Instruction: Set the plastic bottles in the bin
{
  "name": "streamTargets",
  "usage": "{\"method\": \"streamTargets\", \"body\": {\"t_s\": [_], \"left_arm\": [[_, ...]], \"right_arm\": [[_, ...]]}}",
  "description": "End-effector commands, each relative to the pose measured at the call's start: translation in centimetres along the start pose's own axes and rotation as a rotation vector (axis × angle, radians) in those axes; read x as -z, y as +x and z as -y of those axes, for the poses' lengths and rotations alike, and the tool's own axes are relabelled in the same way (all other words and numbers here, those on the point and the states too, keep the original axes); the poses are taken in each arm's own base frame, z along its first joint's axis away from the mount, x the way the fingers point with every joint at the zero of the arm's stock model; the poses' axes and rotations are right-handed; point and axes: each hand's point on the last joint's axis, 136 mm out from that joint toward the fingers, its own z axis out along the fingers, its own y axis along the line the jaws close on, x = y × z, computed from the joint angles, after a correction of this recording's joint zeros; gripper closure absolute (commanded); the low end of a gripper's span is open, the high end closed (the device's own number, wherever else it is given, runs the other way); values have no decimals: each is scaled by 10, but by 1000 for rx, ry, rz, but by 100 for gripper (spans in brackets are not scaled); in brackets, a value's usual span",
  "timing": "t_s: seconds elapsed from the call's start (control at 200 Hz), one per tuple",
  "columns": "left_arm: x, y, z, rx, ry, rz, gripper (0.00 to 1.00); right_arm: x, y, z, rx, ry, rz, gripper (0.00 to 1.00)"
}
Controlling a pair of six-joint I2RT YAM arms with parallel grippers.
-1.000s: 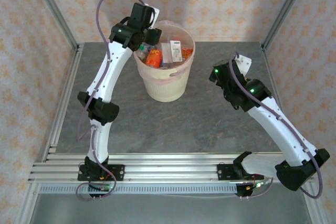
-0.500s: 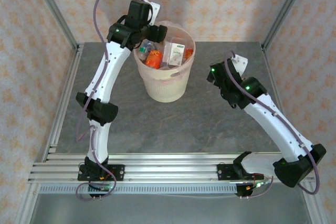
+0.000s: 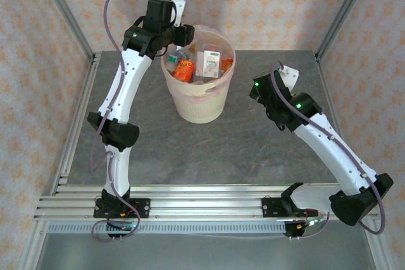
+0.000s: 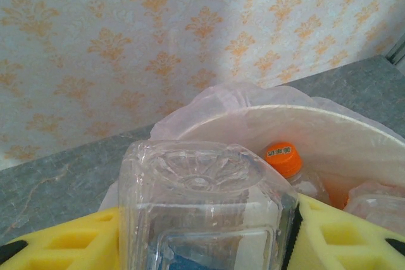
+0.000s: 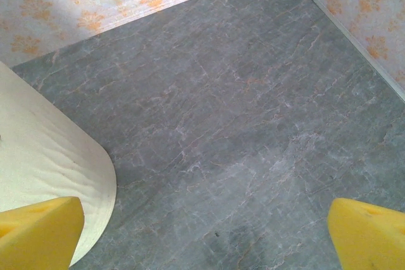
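Observation:
My left gripper hovers over the left rim of the bin, a cream basket with a pink liner. In the left wrist view the left gripper is shut on a clear plastic bottle, base towards the camera, pressed between the yellow fingers. Beyond it are the bin's rim and an orange-capped bottle inside. Several plastic bottles with orange, white and green labels fill the bin. My right gripper stands open to the right of the bin; the right gripper has bare table between its fingertips.
The bin's cream wall shows at the left of the right wrist view, close to the left finger. Grey marbled tabletop spreads in front and to the right of the bin. Patterned walls and metal frame posts enclose the table.
The left arm has lifted slightly and stayed over the bin's left rim. The right arm shifted slightly, then stayed still.

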Motion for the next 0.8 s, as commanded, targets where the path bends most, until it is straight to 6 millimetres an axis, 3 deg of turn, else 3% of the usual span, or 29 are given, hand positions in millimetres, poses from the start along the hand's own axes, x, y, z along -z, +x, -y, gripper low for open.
{"method": "streamTargets", "body": {"t_s": [0.0, 0.205, 0.39, 0.57, 0.791], "left_arm": [[-21, 23, -9, -22, -48, -80, 51], [-44, 38, -9, -65, -48, -122, 42], [-48, 19, 2, -49, 10, -41, 23], [-29, -14, 4, -22, 20, 70, 1], [20, -57, 6, -7, 34, 216, 0]], "right_arm": [[6, -9, 0, -37, -15, 20, 1], [6, -9, -1, -38, -18, 21, 1], [5, -8, -1, -36, -16, 17, 1], [5, -9, -2, -34, -20, 20, 1], [4, -8, -3, -28, -21, 16, 1]]}}
